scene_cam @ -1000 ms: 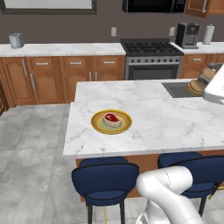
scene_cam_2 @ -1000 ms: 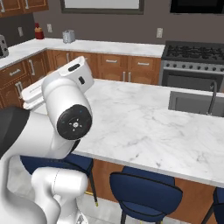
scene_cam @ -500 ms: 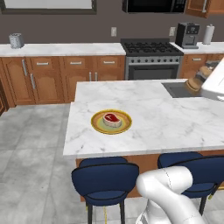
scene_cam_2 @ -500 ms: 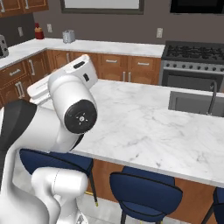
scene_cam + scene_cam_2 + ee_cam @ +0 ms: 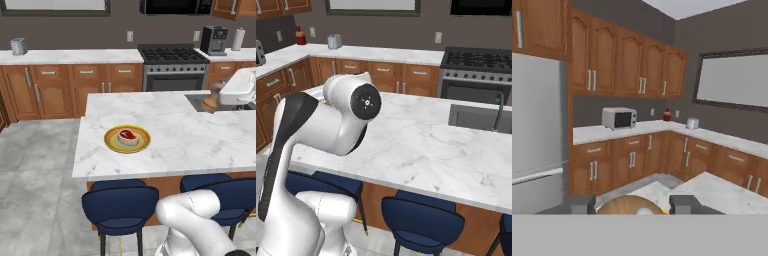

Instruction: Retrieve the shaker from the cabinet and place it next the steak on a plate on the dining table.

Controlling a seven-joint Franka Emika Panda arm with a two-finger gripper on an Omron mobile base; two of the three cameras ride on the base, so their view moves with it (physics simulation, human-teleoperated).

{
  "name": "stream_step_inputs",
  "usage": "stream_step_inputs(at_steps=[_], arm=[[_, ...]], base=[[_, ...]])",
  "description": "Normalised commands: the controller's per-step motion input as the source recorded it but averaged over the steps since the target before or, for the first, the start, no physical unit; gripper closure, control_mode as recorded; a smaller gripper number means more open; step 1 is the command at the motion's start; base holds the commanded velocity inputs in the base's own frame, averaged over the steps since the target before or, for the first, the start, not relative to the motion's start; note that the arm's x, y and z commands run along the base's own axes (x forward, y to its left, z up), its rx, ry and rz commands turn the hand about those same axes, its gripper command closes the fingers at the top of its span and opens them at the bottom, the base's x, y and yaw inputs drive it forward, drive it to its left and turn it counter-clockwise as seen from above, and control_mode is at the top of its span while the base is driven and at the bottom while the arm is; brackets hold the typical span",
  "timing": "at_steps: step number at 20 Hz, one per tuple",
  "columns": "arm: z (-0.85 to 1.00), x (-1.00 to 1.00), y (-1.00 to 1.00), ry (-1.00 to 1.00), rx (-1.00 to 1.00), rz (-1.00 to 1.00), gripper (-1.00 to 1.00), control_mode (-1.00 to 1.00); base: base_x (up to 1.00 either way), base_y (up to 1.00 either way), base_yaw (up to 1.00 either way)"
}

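Pincer [image 5: 632, 206] is clamped on the shaker [image 5: 212, 99], over the desk [image 5: 200, 135] at 3 o'clock from the steak [image 5: 127, 136].

shaker [image 5: 214, 98]: blurring beside the sink, arm covering its right side | shaker top [image 5: 631, 205]: bottom band cutting it off between the jaws | desk [image 5: 421, 150]: arm hiding its left end

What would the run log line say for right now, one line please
stage: carrying | gripper: shut on shaker | steak: on plate | plate: on dining table | shaker: not yet by plate
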Motion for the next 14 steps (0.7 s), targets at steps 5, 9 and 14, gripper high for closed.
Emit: stream_step_inputs(at_steps=[5, 9, 14], arm=[[-0.28, 0.43, 0.00, 0.28, 0.14, 0.13, 1.00, -1.00], [-0.23, 0.27, 0.00, 0.01, 0.02, 0.08, 1.00, -1.00], [-0.30, 0.11, 0.00, -0.09, -0.13, 0.00, 1.00, -1.00]], base=[[0.00, 0.00, 0.00], [0.00, 0.00, 0.00], [0.00, 0.00, 0.00]])
